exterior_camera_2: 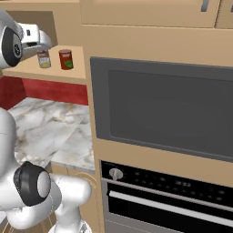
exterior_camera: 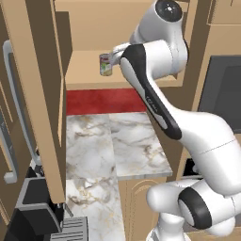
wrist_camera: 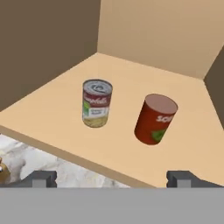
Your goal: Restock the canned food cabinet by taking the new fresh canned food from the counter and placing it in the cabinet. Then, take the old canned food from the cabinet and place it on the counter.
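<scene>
- New fresh canned food (wrist_camera: 96,103): found upright on the cabinet (wrist_camera: 52,109) shelf, toward the shelf's front edge; the first half of the task is judged done
- Old canned food (wrist_camera: 155,119): stands upright on the same shelf, just beside the new tin and apart from it; not yet taken out, so its removal to the surface (exterior_camera: 117,141) is judged the part left to do
- Surface: marble worktop below the cabinet, with bare room directly under the shelf where the old can could be set down
- Hand (wrist_camera: 113,178): fingers spread wide, one tip at each lower corner of the hand view; nothing is held and nothing is touched
- Hand position: placed in front of the shelf's edge, outside the compartment, aimed in and slightly down at both cans; the red can lies a little to the right of the gap's centre
- Arm: raised high and reaching forward to the cabinet opening, elbow bent, forearm partly hiding the shelf in the left base view
</scene>
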Controlling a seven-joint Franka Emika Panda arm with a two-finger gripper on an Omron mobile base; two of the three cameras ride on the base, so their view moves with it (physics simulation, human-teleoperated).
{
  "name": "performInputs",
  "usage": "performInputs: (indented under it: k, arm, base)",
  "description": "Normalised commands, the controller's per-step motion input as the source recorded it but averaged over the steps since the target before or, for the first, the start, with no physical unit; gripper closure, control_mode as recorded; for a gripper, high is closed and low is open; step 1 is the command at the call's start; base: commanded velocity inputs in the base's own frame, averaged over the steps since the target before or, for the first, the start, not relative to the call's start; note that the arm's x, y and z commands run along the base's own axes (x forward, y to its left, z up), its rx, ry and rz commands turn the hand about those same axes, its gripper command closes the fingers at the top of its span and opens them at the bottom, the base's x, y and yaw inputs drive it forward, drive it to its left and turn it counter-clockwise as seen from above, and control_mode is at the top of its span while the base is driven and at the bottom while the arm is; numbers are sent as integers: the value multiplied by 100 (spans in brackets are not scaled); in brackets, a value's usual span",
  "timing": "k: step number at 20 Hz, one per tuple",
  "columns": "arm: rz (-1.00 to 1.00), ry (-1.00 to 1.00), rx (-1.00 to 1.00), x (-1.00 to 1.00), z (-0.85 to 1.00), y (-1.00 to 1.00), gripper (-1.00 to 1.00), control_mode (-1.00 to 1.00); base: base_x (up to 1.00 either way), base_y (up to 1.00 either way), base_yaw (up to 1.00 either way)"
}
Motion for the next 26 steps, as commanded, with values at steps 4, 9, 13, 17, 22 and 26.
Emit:
performInputs:
  k: [4, 9, 13, 17, 22, 26]
  arm:
    - [0, 1, 0, 0, -74, -24, -100, -100]
    - [-4, 1, 0, 1, -19, -36, -100, -100]
    - [-4, 0, -3, 31, -10, -24, -100, -100]
    - [-4, 0, -1, 58, -17, -10, -100, -100]
    - [-5, 0, 0, 63, -15, 0, -100, -100]
    - [-3, 0, 0, 38, -8, -1, -100, -100]
  base:
    - [0, 0, 0]
    - [0, 0, 0]
    - [0, 0, 0]
    - [0, 0, 0]
    - [0, 0, 0]
    - [0, 0, 0]
